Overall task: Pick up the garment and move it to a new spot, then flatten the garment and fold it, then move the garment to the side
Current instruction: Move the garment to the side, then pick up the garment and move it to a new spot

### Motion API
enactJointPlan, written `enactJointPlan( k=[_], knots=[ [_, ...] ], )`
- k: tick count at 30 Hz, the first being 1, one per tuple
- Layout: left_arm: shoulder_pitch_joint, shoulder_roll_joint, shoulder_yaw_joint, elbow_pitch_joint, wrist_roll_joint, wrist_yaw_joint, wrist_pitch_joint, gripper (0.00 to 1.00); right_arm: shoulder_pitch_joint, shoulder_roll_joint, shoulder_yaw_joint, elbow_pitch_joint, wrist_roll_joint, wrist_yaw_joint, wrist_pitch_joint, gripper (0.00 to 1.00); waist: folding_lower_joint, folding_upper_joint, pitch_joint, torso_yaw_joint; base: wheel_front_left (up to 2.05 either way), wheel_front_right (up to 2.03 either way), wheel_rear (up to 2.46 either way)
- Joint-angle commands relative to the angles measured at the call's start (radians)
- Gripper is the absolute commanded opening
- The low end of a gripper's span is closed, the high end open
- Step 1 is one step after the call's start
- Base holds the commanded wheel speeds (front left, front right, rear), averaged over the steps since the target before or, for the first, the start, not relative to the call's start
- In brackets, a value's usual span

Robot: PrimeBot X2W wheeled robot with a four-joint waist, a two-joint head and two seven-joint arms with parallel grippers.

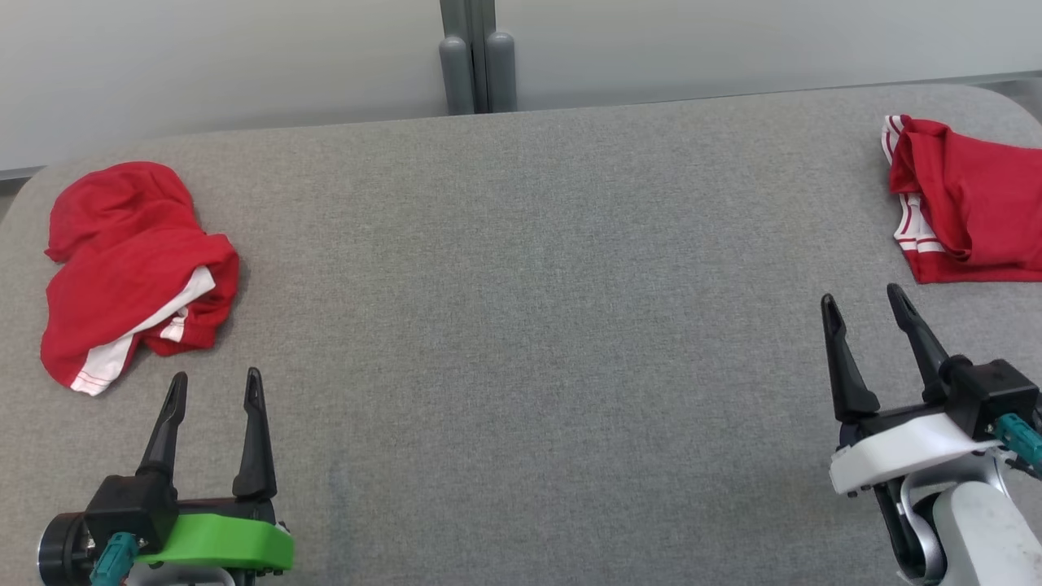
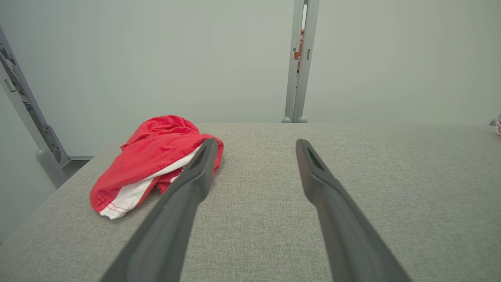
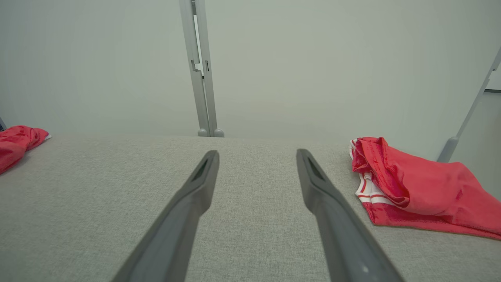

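On grey table [image 1: 521,325], left garment [image 1: 122,260], right garment [image 1: 969,203]

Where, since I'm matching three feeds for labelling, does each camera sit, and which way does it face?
Head view: on the head, looking down at the grey table; left pincer and right pincer, both open.
Left wrist view: that wrist, facing the wall; own fingers, crumpled red garment.
Right wrist view: that wrist, facing the wall; own fingers, other red garment.
Shared: the wrist views both show the grey post.

Soft red cloth garment [image 1: 130,268] on a matt, rough-woven grey table [image 1: 521,325]
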Motion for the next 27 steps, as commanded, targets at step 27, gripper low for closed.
enactJointPlan(
  k=[27],
  knots=[
    [0.051,-0.002,-0.002,0.037,-0.011,-0.005,0.000,1.00,0.210,0.106,-0.012,-0.085,-0.018,-0.002,-0.003,1.00,0.0001,0.0000,-0.099,0.035,0.00,0.00,0.00]
  ],
)
